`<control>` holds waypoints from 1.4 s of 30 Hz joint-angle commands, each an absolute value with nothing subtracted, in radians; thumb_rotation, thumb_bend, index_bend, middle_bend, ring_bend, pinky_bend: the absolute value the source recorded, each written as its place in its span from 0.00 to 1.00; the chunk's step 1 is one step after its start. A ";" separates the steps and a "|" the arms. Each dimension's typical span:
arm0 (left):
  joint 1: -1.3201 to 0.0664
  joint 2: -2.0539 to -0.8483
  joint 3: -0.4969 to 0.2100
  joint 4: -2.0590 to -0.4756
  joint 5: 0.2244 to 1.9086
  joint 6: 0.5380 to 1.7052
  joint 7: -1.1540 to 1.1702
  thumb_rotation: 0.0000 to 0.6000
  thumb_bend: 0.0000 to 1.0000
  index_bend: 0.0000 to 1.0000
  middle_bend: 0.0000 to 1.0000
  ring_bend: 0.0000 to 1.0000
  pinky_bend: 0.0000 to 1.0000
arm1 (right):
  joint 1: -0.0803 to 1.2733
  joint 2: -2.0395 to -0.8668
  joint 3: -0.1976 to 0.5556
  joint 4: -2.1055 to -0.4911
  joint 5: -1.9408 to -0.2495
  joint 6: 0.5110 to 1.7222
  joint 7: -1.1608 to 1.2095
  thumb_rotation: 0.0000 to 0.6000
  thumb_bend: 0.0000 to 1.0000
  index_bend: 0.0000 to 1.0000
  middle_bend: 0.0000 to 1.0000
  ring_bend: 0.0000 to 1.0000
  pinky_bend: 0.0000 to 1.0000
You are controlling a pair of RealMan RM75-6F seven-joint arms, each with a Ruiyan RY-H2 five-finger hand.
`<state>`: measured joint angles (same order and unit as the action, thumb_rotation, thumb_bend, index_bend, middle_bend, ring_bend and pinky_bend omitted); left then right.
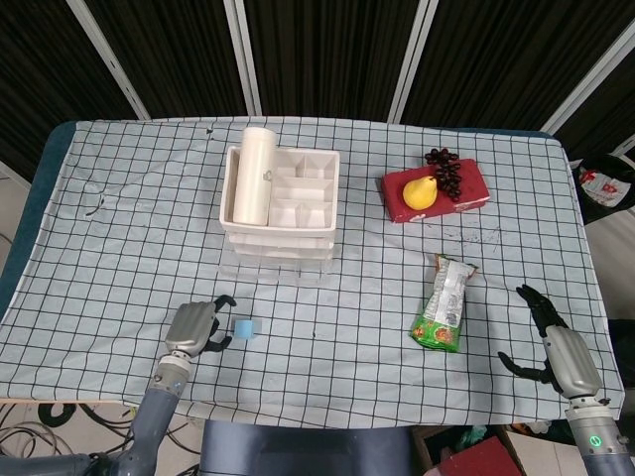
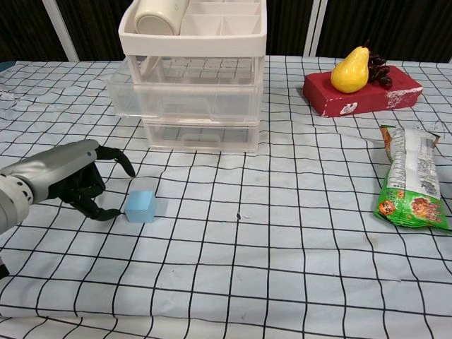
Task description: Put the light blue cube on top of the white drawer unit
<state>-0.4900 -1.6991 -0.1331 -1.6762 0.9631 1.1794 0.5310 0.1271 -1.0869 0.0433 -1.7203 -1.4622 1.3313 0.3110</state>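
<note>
The light blue cube (image 1: 244, 329) (image 2: 140, 206) sits on the checked cloth in front of the white drawer unit (image 1: 281, 201) (image 2: 195, 78). My left hand (image 1: 195, 326) (image 2: 78, 185) is just left of the cube, fingers spread and curved toward it, its lower fingertip at the cube's left face; nothing is gripped. A cream cylinder (image 1: 255, 175) (image 2: 160, 15) lies in the unit's top tray. My right hand (image 1: 554, 345) rests open near the table's right front corner, seen only in the head view.
A green snack bag (image 1: 443, 305) (image 2: 414, 186) lies right of centre. A red box (image 1: 438, 190) (image 2: 362, 90) with a yellow pear (image 1: 419, 192) (image 2: 352, 71) and dark grapes (image 1: 446, 169) stands at the back right. The unit's middle drawer (image 2: 182, 99) is pulled out slightly.
</note>
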 commanded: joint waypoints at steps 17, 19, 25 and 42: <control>-0.514 -1.753 -0.140 -1.663 0.908 1.168 0.537 1.00 0.26 0.33 1.00 1.00 0.95 | 0.127 -1.087 0.043 -1.719 -1.464 1.331 0.312 1.00 0.21 0.00 0.00 0.00 0.15; -0.514 -1.754 -0.142 -1.664 0.908 1.170 0.533 1.00 0.26 0.33 1.00 1.00 0.95 | 0.127 -1.087 0.042 -1.719 -1.465 1.332 0.312 1.00 0.21 0.00 0.00 0.00 0.15; -0.522 -1.759 -0.138 -1.664 0.905 1.167 0.539 1.00 0.26 0.33 1.00 1.00 0.95 | 0.127 -1.087 0.042 -1.719 -1.465 1.333 0.312 1.00 0.21 0.00 0.00 0.00 0.15; -0.549 -1.768 -0.163 -1.633 0.877 1.158 0.535 1.00 0.26 0.34 1.00 1.00 0.95 | 0.127 -1.087 0.042 -1.720 -1.466 1.333 0.313 1.00 0.21 0.00 0.00 0.00 0.15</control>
<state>-0.5482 -1.7682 -0.1623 -1.6332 0.8777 1.1576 0.5355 0.1271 -1.0867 0.0415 -1.7196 -1.4661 1.3327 0.3125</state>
